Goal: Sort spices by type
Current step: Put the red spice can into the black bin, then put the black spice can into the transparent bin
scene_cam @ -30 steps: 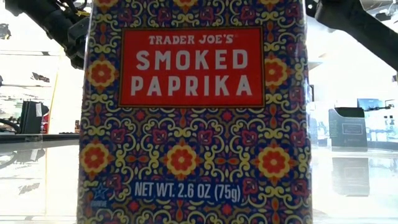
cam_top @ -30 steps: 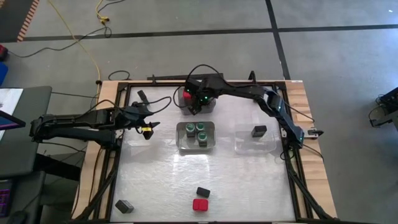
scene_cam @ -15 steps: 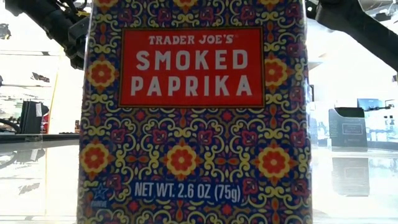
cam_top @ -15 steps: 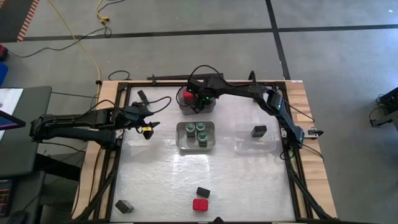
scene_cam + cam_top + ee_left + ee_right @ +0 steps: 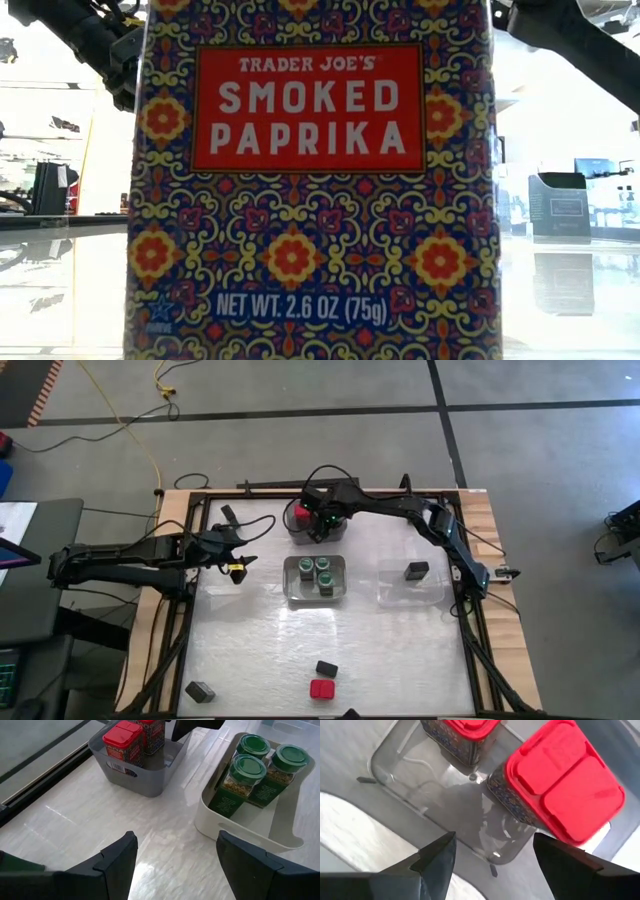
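mid-table: bare | far side: grey bin (image 5: 303, 532), white tray (image 5: 296, 582) block

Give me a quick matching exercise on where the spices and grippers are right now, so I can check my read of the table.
Things:
1. green-lidded jars
2. dark tin
3. right gripper
4. loose red-topped tin

Places:
A. on the bare table, near edge
B. over the grey bin with the red-topped tins
C. in the middle white bin
D. alone in the clear bin on the right

Pairs: 1-C, 2-D, 3-B, 4-A
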{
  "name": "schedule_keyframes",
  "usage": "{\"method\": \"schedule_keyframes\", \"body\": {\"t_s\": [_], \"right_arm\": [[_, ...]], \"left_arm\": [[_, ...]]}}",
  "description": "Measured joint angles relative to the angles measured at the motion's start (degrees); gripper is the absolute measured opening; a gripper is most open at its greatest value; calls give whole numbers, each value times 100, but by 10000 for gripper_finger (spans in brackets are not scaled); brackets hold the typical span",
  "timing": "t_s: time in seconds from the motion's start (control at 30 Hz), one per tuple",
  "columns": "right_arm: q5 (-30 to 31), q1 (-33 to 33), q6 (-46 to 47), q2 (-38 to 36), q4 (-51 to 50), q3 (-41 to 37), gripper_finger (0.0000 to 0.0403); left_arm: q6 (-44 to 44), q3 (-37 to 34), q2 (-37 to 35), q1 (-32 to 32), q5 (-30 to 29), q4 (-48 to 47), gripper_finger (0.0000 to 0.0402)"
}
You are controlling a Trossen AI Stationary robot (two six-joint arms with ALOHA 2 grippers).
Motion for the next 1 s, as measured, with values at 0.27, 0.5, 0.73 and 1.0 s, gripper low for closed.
{"method": "schedule_keyframes", "body": {"t_s": [0.27, 0.5, 0.73, 1.0], "right_arm": [[1, 71, 6, -790, -546, 0, 301], [0, 352, 211, -1610, -1593, 2, 301], [111, 1122, 879, -2079, -2202, -3, 301], [591, 2342, 2092, -2192, -2119, -441, 302]], "left_arm": [[0, 0, 1, -1, -1, 1, 261], [0, -2, -1, -2, -1, 0, 261], [-39, -2, -1, 0, 3, 82, 261], [313, -2, 1, -2, 130, -59, 292]]}}
